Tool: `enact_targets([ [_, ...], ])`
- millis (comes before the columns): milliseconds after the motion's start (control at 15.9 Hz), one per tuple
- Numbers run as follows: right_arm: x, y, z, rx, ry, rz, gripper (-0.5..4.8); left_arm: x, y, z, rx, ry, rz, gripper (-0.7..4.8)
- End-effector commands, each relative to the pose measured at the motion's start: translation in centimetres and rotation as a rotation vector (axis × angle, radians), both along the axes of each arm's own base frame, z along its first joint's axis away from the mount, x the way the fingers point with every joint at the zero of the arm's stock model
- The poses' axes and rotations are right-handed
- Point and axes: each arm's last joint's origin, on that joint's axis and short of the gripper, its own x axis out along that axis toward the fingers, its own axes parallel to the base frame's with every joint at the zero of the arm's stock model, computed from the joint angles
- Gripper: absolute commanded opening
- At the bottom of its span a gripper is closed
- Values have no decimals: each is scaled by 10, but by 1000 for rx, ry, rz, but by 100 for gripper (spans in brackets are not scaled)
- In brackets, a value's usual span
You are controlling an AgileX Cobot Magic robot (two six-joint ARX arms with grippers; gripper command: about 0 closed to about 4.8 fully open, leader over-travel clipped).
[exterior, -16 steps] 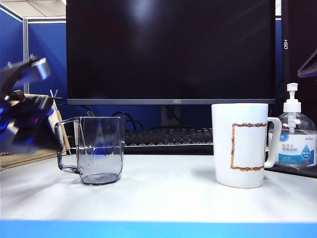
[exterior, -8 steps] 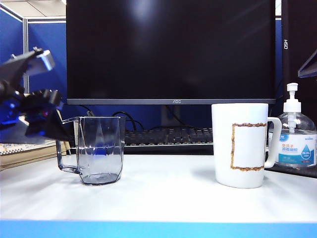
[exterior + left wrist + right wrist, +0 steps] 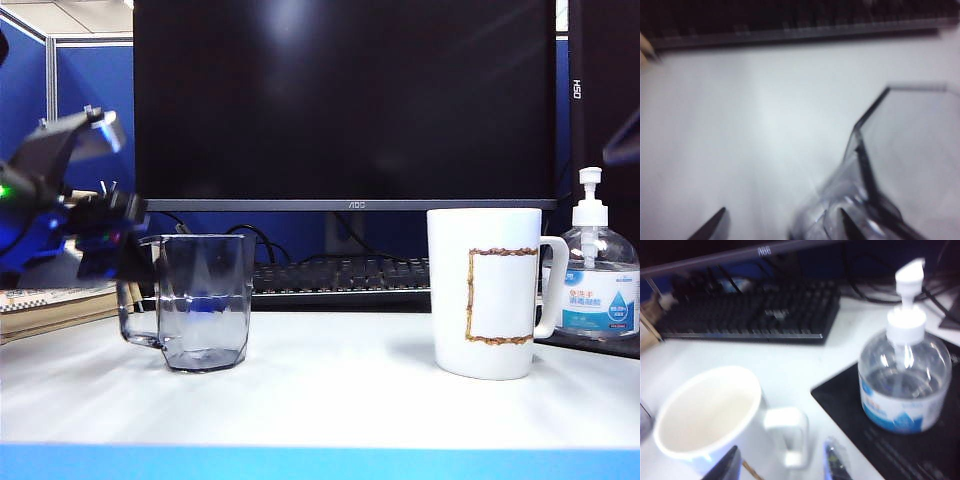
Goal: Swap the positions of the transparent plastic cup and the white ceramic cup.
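Since a second ago, my left gripper point(image 3: 125, 255) has slid in from the side to the transparent plastic cup point(image 3: 202, 300), jaws wide with its handle between them, nothing held. Off to the right of the white ceramic cup point(image 3: 710, 415), my right gripper point(image 3: 782, 462) hangs open not yet at its handle, beside the pump bottle point(image 3: 904, 385).

A see-through grey-blue plastic cup point(image 3: 202, 302) with faceted sides and a squarish handle is seen upright at the left of the white table, well apart from a tall white mug point(image 3: 489, 292), gold-outlined, handle turned right.
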Motion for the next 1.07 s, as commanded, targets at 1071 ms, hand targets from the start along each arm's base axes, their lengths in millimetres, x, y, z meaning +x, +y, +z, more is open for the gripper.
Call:
enact_targets([
  [1071,40,8,-26,-75,100,-38,216,13,-5,-12,26,-53,-15,147],
])
